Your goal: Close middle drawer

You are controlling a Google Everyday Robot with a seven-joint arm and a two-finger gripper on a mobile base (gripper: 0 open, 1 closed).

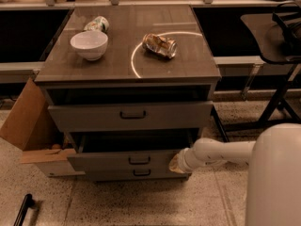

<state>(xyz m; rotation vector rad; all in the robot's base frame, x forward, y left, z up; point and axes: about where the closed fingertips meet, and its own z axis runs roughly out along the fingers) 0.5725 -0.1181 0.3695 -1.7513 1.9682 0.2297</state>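
The middle drawer [127, 160] is a wide grey drawer with a low front and a small dark bar handle [139, 160]. It stands partly pulled out of the grey cabinet [207, 86], with a dark gap above its front. My gripper [176, 163] is at the right end of that drawer front and seems to touch it. My white arm [221, 153] reaches in from the right. The taller top drawer [131, 116] above is also slightly out. The lowest drawer front [136, 173] shows just below the middle one.
On the cabinet top sit a white bowl [89, 44], a tipped can [97, 23] and a crushed can [161, 45]. A cardboard box [28, 121] leans at the cabinet's left. A dark chair or stand [277, 55] is at the right. A black bar [21, 210] lies on the speckled floor.
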